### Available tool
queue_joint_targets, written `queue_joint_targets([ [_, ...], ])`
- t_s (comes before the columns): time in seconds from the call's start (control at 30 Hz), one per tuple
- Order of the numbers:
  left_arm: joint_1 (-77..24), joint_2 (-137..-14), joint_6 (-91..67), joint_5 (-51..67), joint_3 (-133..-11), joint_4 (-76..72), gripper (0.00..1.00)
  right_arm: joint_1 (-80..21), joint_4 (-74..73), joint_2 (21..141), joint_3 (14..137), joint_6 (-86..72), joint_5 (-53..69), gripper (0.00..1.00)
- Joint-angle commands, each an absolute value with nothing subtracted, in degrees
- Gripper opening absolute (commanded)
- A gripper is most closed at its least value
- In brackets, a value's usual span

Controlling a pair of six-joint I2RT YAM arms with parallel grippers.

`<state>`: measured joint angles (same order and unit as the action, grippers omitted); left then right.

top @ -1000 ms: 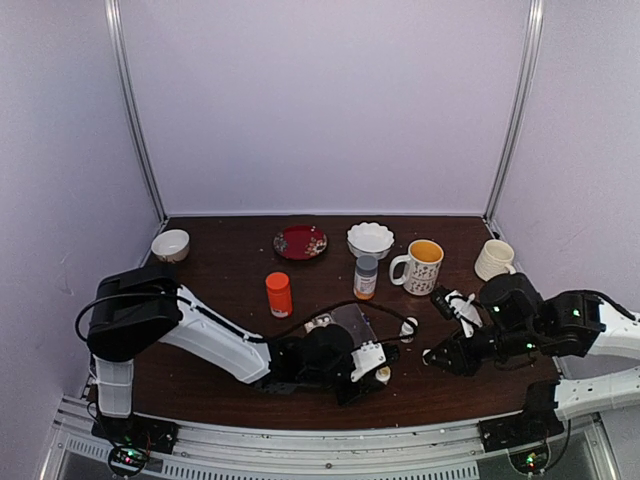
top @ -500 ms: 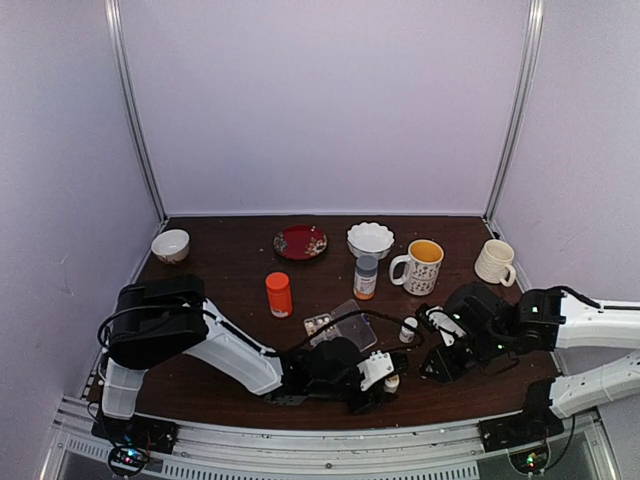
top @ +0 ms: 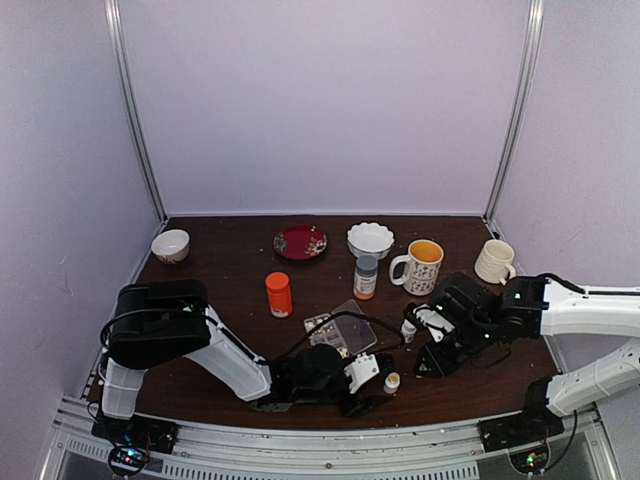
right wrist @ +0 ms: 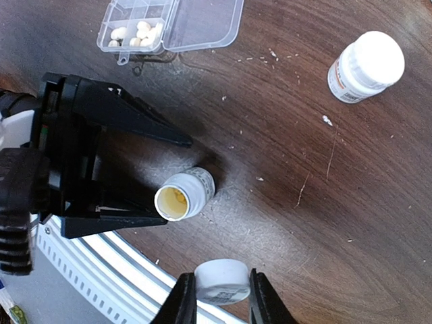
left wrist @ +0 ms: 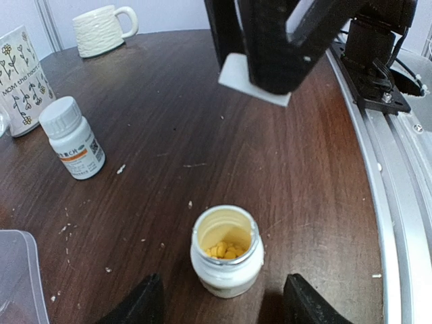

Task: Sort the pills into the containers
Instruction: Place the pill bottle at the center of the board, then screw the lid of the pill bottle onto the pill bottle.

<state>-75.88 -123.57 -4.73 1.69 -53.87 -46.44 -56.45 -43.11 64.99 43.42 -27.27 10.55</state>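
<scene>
A small white bottle (left wrist: 226, 253) stands uncapped on the table with yellow pills (left wrist: 226, 250) inside. My left gripper (left wrist: 223, 300) is open, its fingers on either side of the bottle and clear of it. My right gripper (right wrist: 221, 283) is shut on the bottle's white cap (right wrist: 223, 280), hovering just right of the open bottle (right wrist: 183, 194). The clear pill box (right wrist: 169, 23) lies open beyond it, with whitish pills (right wrist: 138, 30) in some of its containers. From above, the open bottle (top: 392, 382) sits between the left gripper (top: 368, 385) and the right gripper (top: 425, 365).
A second, capped white bottle (top: 408, 328) stands by the right arm. Behind are an orange-red bottle (top: 279, 294), a grey-capped bottle (top: 366, 277), two mugs (top: 420, 266) (top: 494, 260), a white bowl (top: 370, 240), a red plate (top: 300, 242) and a small bowl (top: 170, 245). The table's metal edge (left wrist: 398, 202) is close.
My left gripper has opened and let go of the open bottle, which now stands free. The right arm has lowered.
</scene>
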Motion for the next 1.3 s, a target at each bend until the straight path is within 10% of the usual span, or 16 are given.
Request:
queue_joint_targets([
  [0.0, -76.1, -124.6, -5.1, 1.5, -52.3, -55.4, 0.62, -56.3, -47.3, 69.3, 47.5, -24.3, 12.0, 0.11],
  [1.27, -75.7, -132.2, -0.6, 2.2, -52.6, -67.2, 0.40, -60.5, -57.6, 92.4, 66.4, -24.1, 8.7, 0.13],
])
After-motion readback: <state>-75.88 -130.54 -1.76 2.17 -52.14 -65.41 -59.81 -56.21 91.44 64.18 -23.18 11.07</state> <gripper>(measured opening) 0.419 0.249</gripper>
